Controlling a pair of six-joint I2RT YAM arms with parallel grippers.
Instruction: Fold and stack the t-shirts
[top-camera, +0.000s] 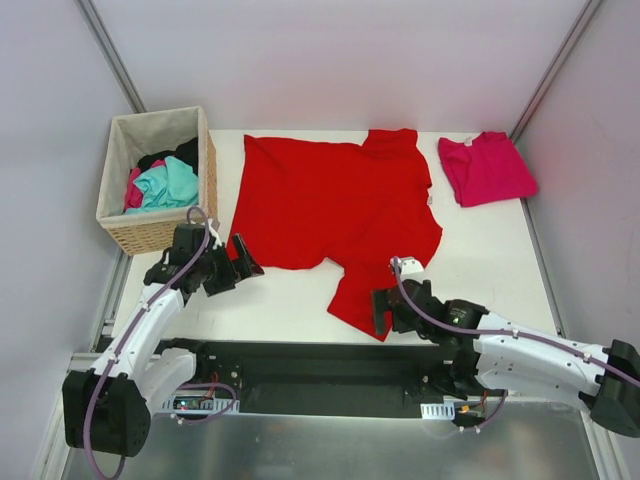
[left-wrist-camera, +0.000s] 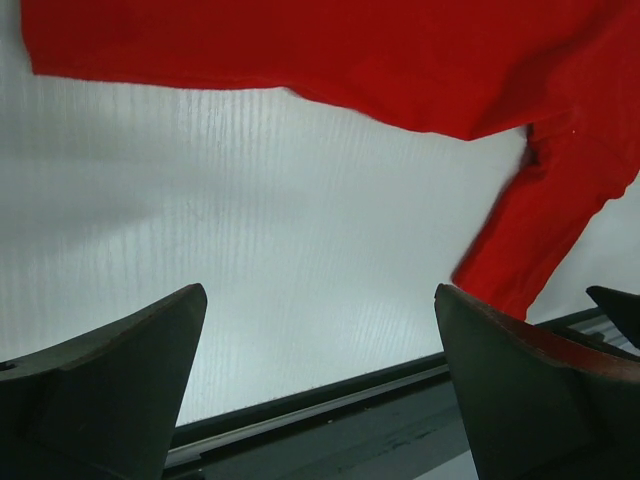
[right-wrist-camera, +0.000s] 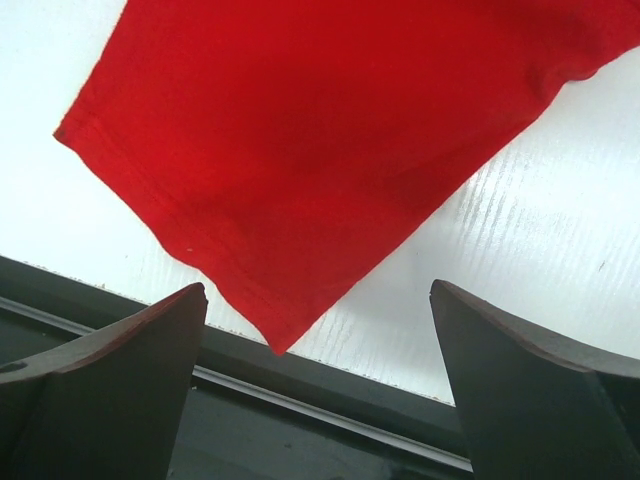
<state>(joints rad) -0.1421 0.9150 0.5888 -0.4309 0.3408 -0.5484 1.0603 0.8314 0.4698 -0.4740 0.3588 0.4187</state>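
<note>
The bright red t-shirt (top-camera: 330, 205) lies spread flat across the middle of the white table (top-camera: 480, 265), hem towards the left. One sleeve (top-camera: 362, 292) reaches towards the near edge. The magenta-pink t-shirt (top-camera: 485, 168) lies folded at the far right. My left gripper (top-camera: 237, 268) hovers open just off the red shirt's near-left corner. In its wrist view the red t-shirt (left-wrist-camera: 400, 60) runs along the top, and the left gripper (left-wrist-camera: 318, 300) holds nothing. My right gripper (top-camera: 384, 312) stands open at the tip of the near sleeve (right-wrist-camera: 320, 150). In its own view the right gripper (right-wrist-camera: 318, 295) is empty.
A wicker basket (top-camera: 120, 215) with a cloth liner stands at the far left and holds several bundled garments (top-camera: 165, 182) in teal, pink and black. A black rail (top-camera: 320, 365) runs along the table's near edge, between the arm bases.
</note>
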